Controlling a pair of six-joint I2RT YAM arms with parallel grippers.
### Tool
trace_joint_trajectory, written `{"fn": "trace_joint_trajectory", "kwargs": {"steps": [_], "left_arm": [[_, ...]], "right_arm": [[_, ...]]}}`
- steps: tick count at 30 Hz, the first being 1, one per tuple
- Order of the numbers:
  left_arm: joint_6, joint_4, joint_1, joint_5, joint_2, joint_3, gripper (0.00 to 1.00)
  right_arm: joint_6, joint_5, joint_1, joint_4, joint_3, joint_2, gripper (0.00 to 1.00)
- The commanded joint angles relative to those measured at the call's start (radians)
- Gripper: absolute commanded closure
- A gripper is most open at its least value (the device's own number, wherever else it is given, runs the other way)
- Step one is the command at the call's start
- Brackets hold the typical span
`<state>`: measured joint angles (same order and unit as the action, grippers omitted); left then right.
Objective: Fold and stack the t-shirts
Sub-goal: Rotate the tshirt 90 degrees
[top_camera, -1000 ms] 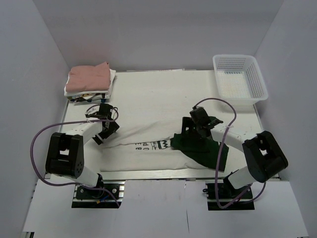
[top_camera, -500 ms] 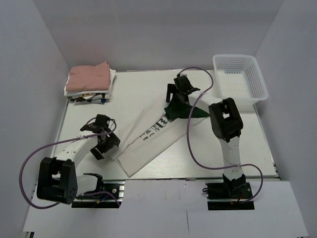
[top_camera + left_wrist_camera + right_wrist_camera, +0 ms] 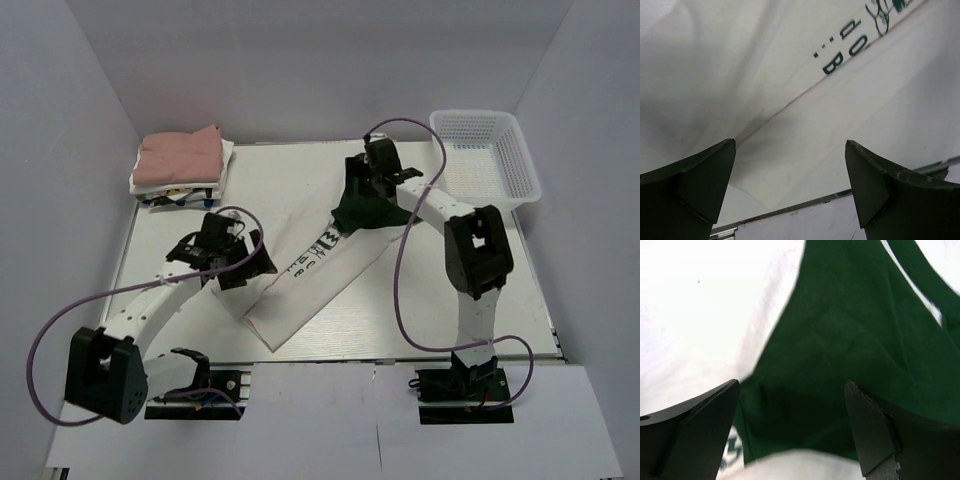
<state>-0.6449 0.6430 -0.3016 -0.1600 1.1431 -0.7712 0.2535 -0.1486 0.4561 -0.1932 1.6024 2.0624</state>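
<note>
The right gripper (image 3: pixel 792 385) hovers, jaws wide apart, over dark green soft cloth (image 3: pixel 840 340). A white surface (image 3: pixel 700 315) lies to its left.

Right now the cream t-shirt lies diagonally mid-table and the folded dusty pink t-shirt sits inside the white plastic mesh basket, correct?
No: in the top external view the folded dusty pink t-shirt tops the far-left stack, outside the white plastic mesh basket. The cream t-shirt does lie diagonally mid-table.

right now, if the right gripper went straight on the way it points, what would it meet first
Most likely the dark green part of the t-shirt, which fills the view between the open jaws of the right gripper. How near it is cannot be told.
</note>
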Motion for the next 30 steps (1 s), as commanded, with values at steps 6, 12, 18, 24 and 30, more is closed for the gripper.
{"fn": "trace_joint_trajectory", "kwargs": {"steps": [6, 12, 18, 24, 30], "left_arm": [[0.060, -0.026, -0.152, -0.021, 0.260, -0.030, 0.03], [0.022, 0.035, -0.257, -0.044, 0.351, -0.030, 0.11], [-0.053, 0.070, -0.373, -0.121, 0.398, -0.019, 0.09], [-0.013, -0.003, -0.499, -0.210, 0.607, -0.185, 0.08], [-0.002, 0.070, -0.590, -0.118, 0.774, -0.411, 0.08]], "right_arm": [[0.144, 0.055, -0.059, -0.101, -0.317, -0.189, 0.10], [0.138, 0.076, -0.092, -0.137, -0.247, -0.076, 0.10], [0.098, 0.199, -0.122, -0.206, 0.118, 0.209, 0.10], [0.044, 0.566, -0.148, -0.196, 0.560, 0.565, 0.10], [0.220, 0.607, -0.165, 0.124, 0.567, 0.622, 0.10]]}}
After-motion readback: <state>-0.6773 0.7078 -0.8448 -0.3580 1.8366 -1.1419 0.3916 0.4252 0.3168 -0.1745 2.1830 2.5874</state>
